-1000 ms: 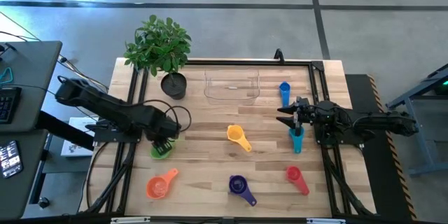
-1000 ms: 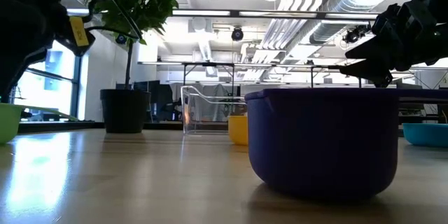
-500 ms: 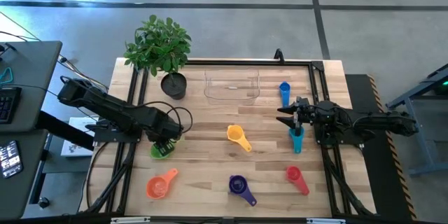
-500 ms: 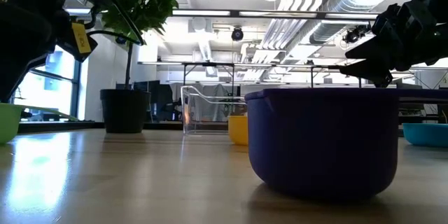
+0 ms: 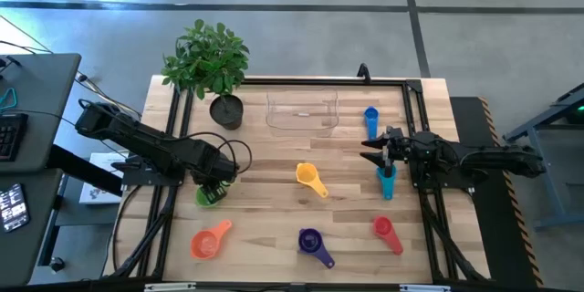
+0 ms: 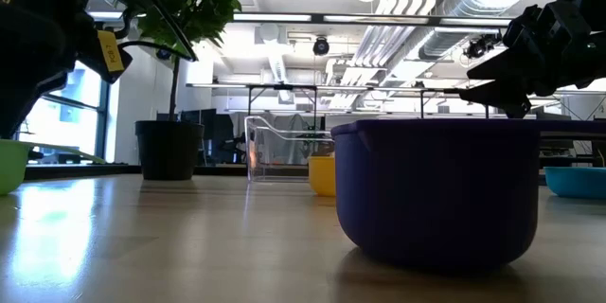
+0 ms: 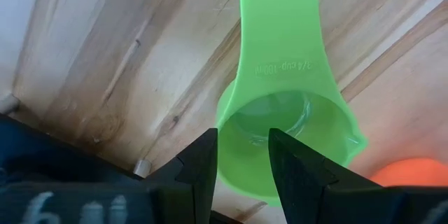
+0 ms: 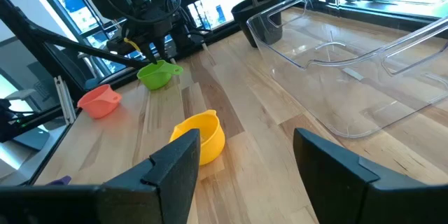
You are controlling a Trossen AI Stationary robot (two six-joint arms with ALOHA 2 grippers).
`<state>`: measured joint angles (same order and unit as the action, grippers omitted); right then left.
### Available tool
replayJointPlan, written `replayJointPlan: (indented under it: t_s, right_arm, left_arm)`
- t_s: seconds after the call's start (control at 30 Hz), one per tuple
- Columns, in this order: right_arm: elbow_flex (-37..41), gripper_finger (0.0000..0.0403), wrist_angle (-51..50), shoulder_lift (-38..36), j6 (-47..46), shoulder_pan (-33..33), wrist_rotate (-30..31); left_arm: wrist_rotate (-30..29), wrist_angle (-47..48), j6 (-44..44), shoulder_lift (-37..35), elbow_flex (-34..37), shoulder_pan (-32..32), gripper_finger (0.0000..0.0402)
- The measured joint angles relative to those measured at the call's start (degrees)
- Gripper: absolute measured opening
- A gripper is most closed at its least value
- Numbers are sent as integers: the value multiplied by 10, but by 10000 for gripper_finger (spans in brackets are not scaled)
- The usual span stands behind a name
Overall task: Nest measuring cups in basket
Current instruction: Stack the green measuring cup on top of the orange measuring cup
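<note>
The green measuring cup [image 5: 209, 195] rests upright on its base at the table's left, handle pointing away from the arm. My left gripper [image 5: 213, 186] points straight down over it, open; one finger [image 7: 294, 171] is above the bowl's inside, the other [image 7: 199, 171] outside the rim. My right gripper [image 5: 367, 151] hovers open and level at the right, above the teal cup [image 5: 387, 182]. The yellow [image 5: 310, 180], orange [image 5: 210, 239], purple [image 5: 314, 245], red [image 5: 386, 233] and blue [image 5: 370, 119] cups lie apart on the table. The clear basket [image 5: 303, 112] stands at the far middle. My left gripper comes from above with its fingers on either side of the green cup's bowl wall [image 7: 225, 122], to one side of the handle. Whether a finger touches the wall, I cannot tell. The cup sits on the table.
A potted plant [image 5: 226, 109] stands left of the basket at the far edge. Black frame rails [image 5: 173, 146] run along the table's left and right sides. Bare wood lies between the yellow cup and the basket.
</note>
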<state>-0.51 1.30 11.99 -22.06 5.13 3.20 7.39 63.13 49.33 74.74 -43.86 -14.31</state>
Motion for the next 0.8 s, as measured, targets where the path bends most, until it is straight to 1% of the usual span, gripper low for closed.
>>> replayJointPlan:
  t_s: [0.1,0.3,0.5,0.67,0.8]
  right_arm:
    - [0,220,0,0,0,0,0]
    - [0,220,0,0,0,0,0]
    - [0,220,0,0,0,0,0]
    - [0,220,0,0,0,0,0]
    - [0,220,0,0,0,0,0]
  left_arm:
    - [-9,0,-4,0,0,0,117]
    - [-7,0,-5,1,0,0,117]
    - [19,2,-17,43,0,0,117]
    - [13,2,-11,76,0,0,117]
    - [13,2,-5,86,0,0,117]
